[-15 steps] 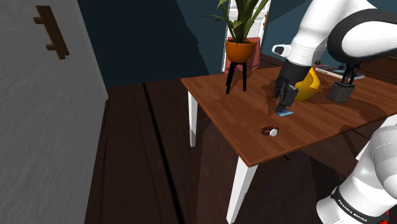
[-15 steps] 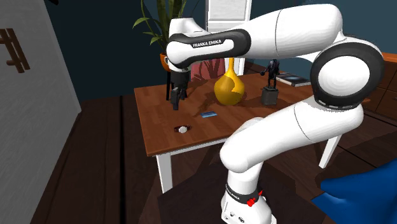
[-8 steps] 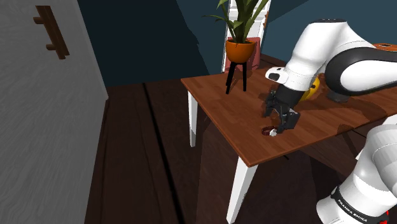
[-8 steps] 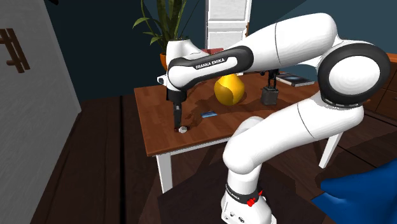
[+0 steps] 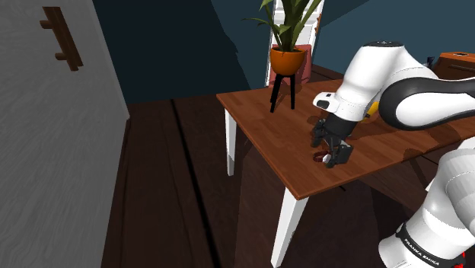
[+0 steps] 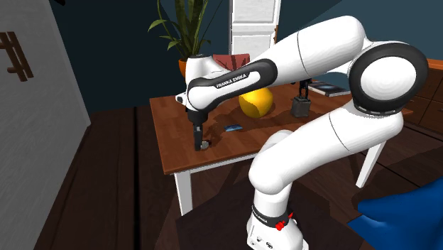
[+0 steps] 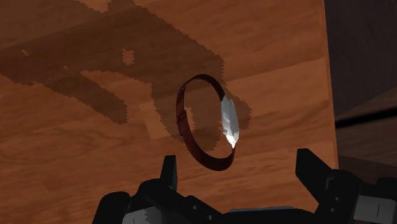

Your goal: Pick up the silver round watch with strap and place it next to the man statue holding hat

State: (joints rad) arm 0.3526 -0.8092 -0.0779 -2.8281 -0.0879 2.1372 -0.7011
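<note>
The watch (image 7: 219,124) lies on the wooden table (image 5: 266,126), a dark red-brown strap loop with a silver round face. My gripper (image 7: 240,167) is open and low over it, one finger (image 7: 168,170) on each side, neither touching it. In the shoulder view the gripper (image 5: 330,155) stands at the watch (image 5: 319,157) near the table's front edge. The second exterior view shows the gripper (image 6: 199,140) down at the watch (image 6: 205,144). The dark man statue (image 6: 302,94) stands on a block at the far side of the table, beyond the yellow vase (image 6: 255,104).
A small blue card (image 6: 232,128) lies between the watch and the vase. A potted plant on a black stand (image 5: 286,61) occupies the table's back corner. The table edge drops to dark floor just past the watch. A book (image 6: 328,89) lies behind the statue.
My gripper has come down almost straight from higher up, ending low around the watch. The watch has not moved.
</note>
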